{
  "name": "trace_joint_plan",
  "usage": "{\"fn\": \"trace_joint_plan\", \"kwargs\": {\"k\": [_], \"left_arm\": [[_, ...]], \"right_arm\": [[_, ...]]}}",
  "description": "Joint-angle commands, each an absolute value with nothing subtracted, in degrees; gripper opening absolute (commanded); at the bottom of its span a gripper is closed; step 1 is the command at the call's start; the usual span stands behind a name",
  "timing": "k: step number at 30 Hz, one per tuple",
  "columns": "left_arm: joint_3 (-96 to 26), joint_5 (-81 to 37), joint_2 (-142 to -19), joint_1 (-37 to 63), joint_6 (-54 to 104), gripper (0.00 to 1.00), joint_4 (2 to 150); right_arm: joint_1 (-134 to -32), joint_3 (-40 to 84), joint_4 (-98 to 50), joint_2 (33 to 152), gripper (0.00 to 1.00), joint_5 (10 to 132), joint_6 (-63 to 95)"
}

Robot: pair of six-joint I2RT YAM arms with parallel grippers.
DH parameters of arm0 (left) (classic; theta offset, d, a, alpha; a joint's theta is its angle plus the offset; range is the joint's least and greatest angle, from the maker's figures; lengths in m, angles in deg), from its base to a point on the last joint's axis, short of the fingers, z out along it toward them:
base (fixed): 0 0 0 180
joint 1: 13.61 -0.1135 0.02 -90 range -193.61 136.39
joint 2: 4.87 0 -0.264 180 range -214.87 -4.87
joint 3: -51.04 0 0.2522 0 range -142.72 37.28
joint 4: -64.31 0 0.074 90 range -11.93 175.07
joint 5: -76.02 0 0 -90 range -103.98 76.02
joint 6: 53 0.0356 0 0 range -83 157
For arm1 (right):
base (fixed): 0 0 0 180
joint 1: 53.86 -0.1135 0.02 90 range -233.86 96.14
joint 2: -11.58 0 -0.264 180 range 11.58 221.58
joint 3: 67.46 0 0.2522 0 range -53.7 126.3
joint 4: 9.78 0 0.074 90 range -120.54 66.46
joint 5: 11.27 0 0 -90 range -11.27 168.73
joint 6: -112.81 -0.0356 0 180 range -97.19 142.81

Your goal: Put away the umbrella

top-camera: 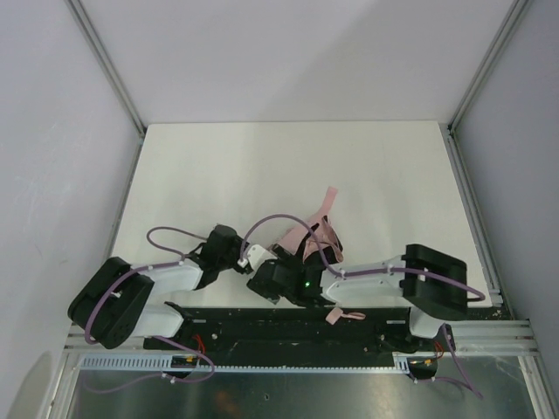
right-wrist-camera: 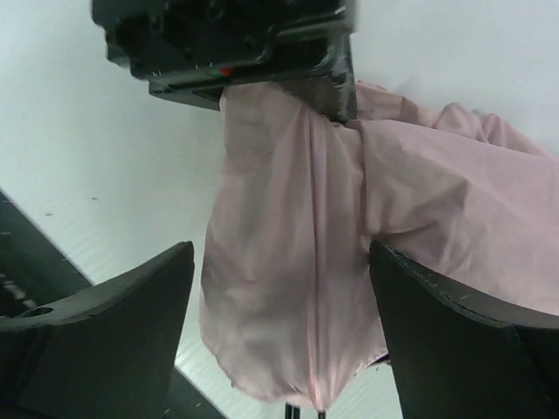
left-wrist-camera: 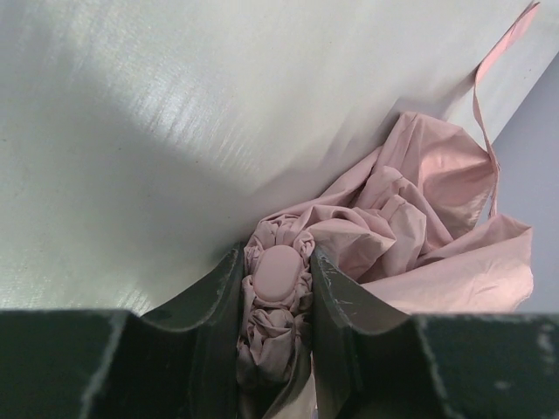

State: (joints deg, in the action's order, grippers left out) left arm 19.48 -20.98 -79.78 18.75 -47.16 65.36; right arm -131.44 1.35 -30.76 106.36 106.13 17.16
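- Umbrella (top-camera: 293, 234), pale pink, compact: lies crumpled on the white table (top-camera: 218, 175), in the near middle part, just beyond the right arm's gripper and wrist. The canopy is loose and bunched, not rolled.
- Closure strap (top-camera: 329, 199), pink: stretches from the fabric heap toward the far side of the table, its end lying flat on the surface.
- Wrist loop (top-camera: 343, 315), pink: lies at the table's near edge, against the black base rail (top-camera: 262, 325), apart from the fabric heap (how it joins the umbrella is hidden under the right arm).
- Left gripper (left-wrist-camera: 278, 288): jaws pinch the gathered end of the umbrella, with puckered folds and a smooth oval pink cap (left-wrist-camera: 278, 275) squeezed between the two dark fingers (left-wrist-camera: 218, 292). The rest of the canopy spills out to the right of the grip.
- Right gripper (right-wrist-camera: 284, 332): jaws spread wide, one finger (right-wrist-camera: 131, 301) on each side of a hanging panel of pink fabric. The fabric hangs in the gap unpinched; the finger on the left of the right wrist view sits just beside its edge, while the fabric runs on behind the other.
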Motion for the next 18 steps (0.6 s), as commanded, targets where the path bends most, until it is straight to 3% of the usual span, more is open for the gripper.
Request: {"fn": "trace_joint_plan", "kwargs": {"k": [1, 5, 9, 14, 16, 18], "left_arm": [[18.7, -18.81, -79.43, 19.17, -47.48, 0.0, 70.48], [18.1, -19.18, -79.26, 19.11, -47.63, 0.0, 71.04], [17.77, -19.1, -78.98, 19.17, -48.04, 0.0, 71.43], [16.95, -18.06, -78.18, 19.0, -46.64, 0.0, 71.06], [17.1, -17.7, -77.54, 18.82, -46.18, 0.06, 70.16], [17.62, -17.43, -76.69, 18.38, -45.58, 0.2, 68.86]], "right_arm": [[-132.14, 3.9, -26.27, 111.38, 0.84, 111.83, 22.21], [-131.34, 3.89, -26.83, 116.54, 0.73, 116.39, 21.99], [-129.16, 2.43, -27.31, 119.92, 0.4, 111.94, 18.67], [-125.64, -2.69, -25.17, 120.7, 0.06, 97.19, 15.02], [-123.06, -5.35, -23.17, 120.82, 0.01, 90.01, 13.91], [-120.53, -8.72, -20.13, 120.71, 0.0, 83.93, 12.94]]}}
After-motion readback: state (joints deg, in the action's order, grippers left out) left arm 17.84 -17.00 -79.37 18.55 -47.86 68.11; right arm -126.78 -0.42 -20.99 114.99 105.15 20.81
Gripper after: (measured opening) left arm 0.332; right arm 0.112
